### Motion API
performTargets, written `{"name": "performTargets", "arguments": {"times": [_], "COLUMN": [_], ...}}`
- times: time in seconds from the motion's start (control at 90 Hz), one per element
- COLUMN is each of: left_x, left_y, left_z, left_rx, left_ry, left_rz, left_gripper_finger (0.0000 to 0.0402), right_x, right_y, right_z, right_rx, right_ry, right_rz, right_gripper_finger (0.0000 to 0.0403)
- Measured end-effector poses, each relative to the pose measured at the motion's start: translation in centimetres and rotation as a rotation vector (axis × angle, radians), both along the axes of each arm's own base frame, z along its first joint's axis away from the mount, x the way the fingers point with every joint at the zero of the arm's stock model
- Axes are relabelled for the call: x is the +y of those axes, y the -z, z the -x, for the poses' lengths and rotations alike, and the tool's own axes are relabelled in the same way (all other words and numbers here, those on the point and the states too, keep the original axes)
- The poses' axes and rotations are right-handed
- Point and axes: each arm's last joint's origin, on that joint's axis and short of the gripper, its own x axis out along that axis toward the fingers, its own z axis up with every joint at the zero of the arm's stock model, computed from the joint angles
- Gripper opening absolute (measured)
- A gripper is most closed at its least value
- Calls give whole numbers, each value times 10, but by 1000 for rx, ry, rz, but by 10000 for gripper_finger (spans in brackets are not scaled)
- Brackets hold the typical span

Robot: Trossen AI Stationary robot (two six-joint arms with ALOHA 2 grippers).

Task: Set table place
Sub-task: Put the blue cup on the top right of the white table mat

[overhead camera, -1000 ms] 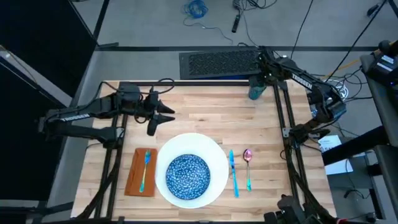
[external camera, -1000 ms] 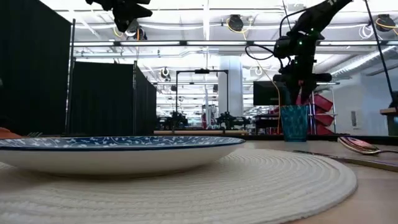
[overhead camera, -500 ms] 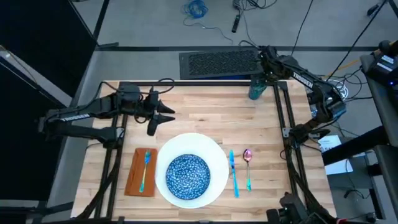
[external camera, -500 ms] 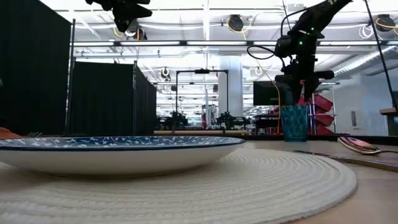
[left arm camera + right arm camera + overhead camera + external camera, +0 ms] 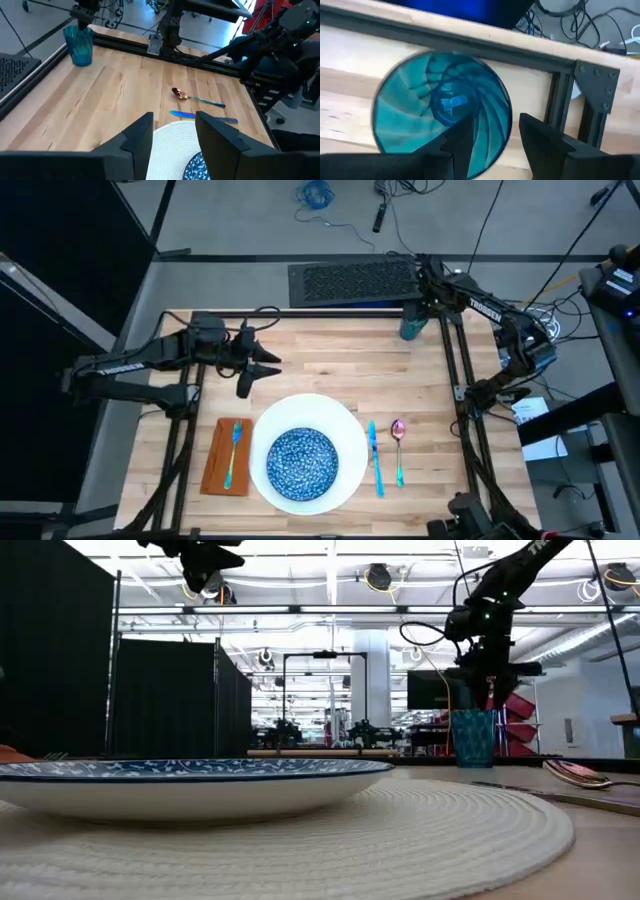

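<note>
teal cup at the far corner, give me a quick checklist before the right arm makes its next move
1. Teal cup upright on the table: ok, it stands by the far right corner.
2. Right tool over the cup: ok, its wrist view looks straight down into the cup mouth.
3. Right tool's fingers open: ok, one sits over the cup's inside, the other outside its rim.
4. Rim actually gripped: cannot tell.
5. Landing spot near the plate: ok, bare wood lies beyond the knife and spoon.
6. Left tool out of the way: ok, it hovers open over the left side, away from the cup.
</note>
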Motion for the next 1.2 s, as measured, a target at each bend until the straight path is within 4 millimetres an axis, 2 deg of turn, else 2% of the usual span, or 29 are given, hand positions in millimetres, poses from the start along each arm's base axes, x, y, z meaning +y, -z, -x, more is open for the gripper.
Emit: {"name": "performTargets", "arguments": {"times": [0.144, 0.489, 0.6, 0.778, 0.944, 1.067, 1.2], "left_x": [0, 0, 0, 0, 0, 0, 0], "left_y": [0, 0, 0, 0, 0, 0, 0], "left_z": [0, 0, 0, 0, 0, 0, 0], "left_rx": [0, 2, 2, 2, 2, -1, -5], "left_ry": [1, 3, 3, 3, 3, 3, 3], "left_rz": [2, 4, 4, 4, 5, 3, 2], "left_gripper_finger": [134, 134, 134, 134, 134, 134, 134], "right_x": [0, -2, -1, -1, 2, 7, 29], "right_y": [1, 21, 28, 33, 28, 8, -9], "right_z": [0, -3, -3, -3, -3, -9, -27], "right_rx": [-9, 4, 10, 21, -16, -65, -8], "right_ry": [9, 0, -26, -81, -116, -176, -291], "right_rz": [-9, -81, -105, -133, -152, -186, -272], "right_gripper_finger": [146, 139, 106, 13, 3, 2, 1]}}
